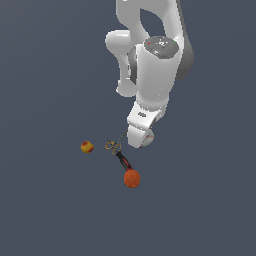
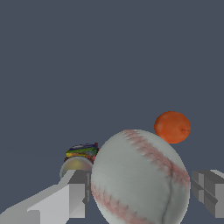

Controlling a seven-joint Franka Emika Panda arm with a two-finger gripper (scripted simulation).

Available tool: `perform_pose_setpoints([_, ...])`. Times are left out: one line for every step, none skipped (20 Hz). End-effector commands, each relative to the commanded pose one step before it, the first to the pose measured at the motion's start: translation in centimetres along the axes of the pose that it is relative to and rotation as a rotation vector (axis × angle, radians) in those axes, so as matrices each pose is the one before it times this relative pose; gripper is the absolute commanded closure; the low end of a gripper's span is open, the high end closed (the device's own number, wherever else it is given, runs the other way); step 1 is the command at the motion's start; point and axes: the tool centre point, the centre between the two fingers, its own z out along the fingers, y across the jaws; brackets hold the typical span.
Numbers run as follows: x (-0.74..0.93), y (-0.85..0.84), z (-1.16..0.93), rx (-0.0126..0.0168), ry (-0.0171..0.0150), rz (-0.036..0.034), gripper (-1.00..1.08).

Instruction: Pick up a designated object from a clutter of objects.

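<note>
Straddling the unlabelled baseball (image 2: 140,179), the gripper's (image 2: 140,190) spread fingers (image 2: 76,192) aren't visibly clamping.

Baseball (image 2: 140,179) white w/ red stitching; ball (image 2: 172,127) orange; can (image 2: 82,151) multicolour.

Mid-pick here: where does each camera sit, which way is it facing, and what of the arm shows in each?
Exterior view: off the arm, high up, looking down on the floor; shows the white arm and end effector over the baseball, with scissors, red-black tool, orange ball and red-yellow ball.
Wrist view: on the wrist, looking out between the fingers; the baseball fills the gap, a can behind.
Shared: baseball, orange ball, end effector.
</note>
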Motion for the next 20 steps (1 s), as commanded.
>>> perform_pose_setpoints([-0.117,-0.630,-2.994,0.00026,0.00024,0.00010,1.08])
perform_pose_setpoints([-0.044,-0.234,-1.119,0.00061,-0.00031,0.00010,1.08])
perform_pose_setpoints([-0.042,-0.229,-1.104,0.00060,-0.00032,0.00011,1.08])
perform_pose_setpoints([-0.040,-0.219,-1.082,0.00073,-0.00040,0.00014,1.08])
perform_pose_setpoints([-0.040,-0.218,-1.079,0.00059,-0.00034,0.00013,1.08])
perform_pose_setpoints([-0.038,-0.213,-1.068,0.00058,-0.00035,0.00014,1.08])
perform_pose_setpoints([-0.037,-0.208,-1.058,0.00057,-0.00036,0.00016,1.08])
perform_pose_setpoints([-0.035,-0.202,-1.046,0.00056,-0.00037,0.00017,1.08])
perform_pose_setpoints([-0.033,-0.192,-1.015,0.00054,-0.00038,0.00019,1.08])
perform_pose_setpoints([-0.031,-0.181,-0.976,0.00053,-0.00039,0.00020,1.08])
perform_pose_setpoints([-0.028,-0.169,-0.930,0.00051,-0.00040,0.00022,1.08])
perform_pose_setpoints([-0.026,-0.163,-0.891,0.00035,-0.00029,0.00017,1.08])
perform_pose_setpoints([-0.021,-0.140,-0.826,0.00049,-0.00042,0.00025,1.08])
perform_pose_setpoints([-0.018,-0.132,-0.779,0.00033,-0.00030,0.00019,1.08])
perform_pose_setpoints([-0.015,-0.118,-0.724,0.00032,-0.00030,0.00021,1.08])
perform_pose_setpoints([-0.011,-0.097,-0.661,0.00045,-0.00043,0.00030,1.08])
perform_pose_setpoints([-0.012,-0.113,-0.641,0.00000,0.00000,0.00000,1.08])
perform_pose_setpoints([-0.006,-0.074,-0.555,0.00043,-0.00043,0.00033,1.08])
perform_pose_setpoints([-0.008,-0.090,-0.533,0.00000,0.00000,0.00000,1.08])
perform_pose_setpoints([-0.001,-0.050,-0.447,0.00041,-0.00043,0.00035,1.08])
